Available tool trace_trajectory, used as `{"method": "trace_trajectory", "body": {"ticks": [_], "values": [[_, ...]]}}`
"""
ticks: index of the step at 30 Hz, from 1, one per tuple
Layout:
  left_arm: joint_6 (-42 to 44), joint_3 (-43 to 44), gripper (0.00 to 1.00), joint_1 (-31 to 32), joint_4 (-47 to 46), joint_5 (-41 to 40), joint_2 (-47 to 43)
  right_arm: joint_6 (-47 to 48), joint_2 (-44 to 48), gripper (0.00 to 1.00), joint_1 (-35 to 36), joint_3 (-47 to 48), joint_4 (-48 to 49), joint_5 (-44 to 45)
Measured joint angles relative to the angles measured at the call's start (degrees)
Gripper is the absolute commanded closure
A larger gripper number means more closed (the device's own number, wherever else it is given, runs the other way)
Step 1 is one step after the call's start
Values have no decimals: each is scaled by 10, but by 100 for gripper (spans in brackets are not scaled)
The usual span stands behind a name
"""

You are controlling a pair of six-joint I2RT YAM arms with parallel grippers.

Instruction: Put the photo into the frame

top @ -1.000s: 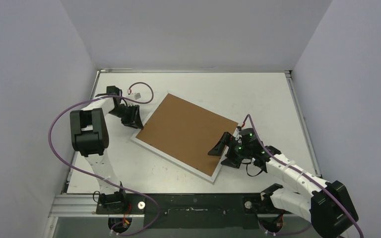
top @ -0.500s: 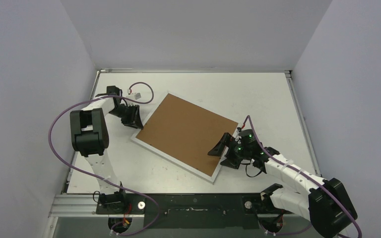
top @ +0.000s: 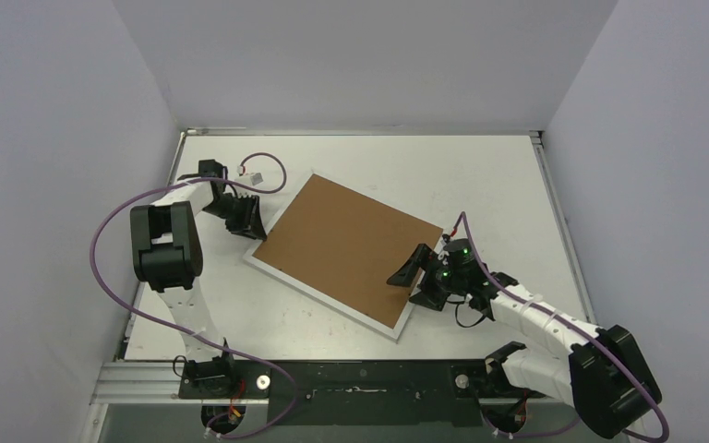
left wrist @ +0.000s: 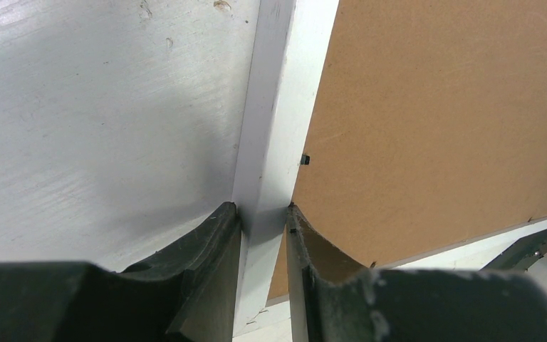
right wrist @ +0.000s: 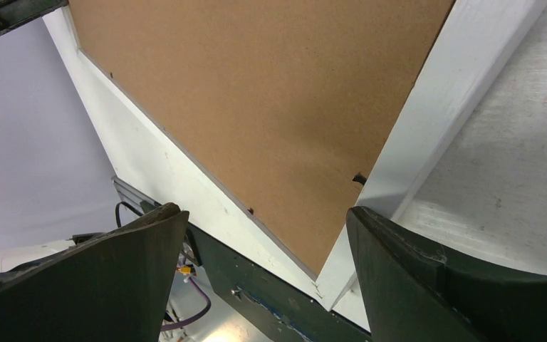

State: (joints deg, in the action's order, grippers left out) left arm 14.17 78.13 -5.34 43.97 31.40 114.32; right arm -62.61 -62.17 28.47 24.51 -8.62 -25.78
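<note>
The frame (top: 346,242) lies back-up mid-picture. The left gripper (left wrist: 263,211) pinches its white left rim, likely to steady it, while the right gripper (right wrist: 263,214) gapes open over the right edge.

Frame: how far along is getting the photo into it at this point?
Done: the frame lies back up on the table, with the brown board filling its back. In hand: the left jaws are clamped across its white rim, and the right jaws stand open over the opposite edge. Remaining: no photo shows in any view, so whether it already sits under the board cannot be told.
</note>
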Motion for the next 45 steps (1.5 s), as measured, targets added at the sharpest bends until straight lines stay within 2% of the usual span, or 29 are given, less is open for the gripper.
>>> {"method": "trace_trajectory", "body": {"ticks": [28,33,36,40,45], "values": [[5,0,82,0,0,1,0,3,-45,18,0,0,54,-6],[10,0,81,1,1,2,-1,6,-64,14,0,13,54,-15],[13,1,79,1,3,2,-1,21,-80,10,0,45,30,-13],[23,8,74,1,14,1,-1,58,-89,8,-18,141,-29,-8],[32,32,56,0,54,-2,-1,110,-74,8,-90,217,-50,-4]]}}
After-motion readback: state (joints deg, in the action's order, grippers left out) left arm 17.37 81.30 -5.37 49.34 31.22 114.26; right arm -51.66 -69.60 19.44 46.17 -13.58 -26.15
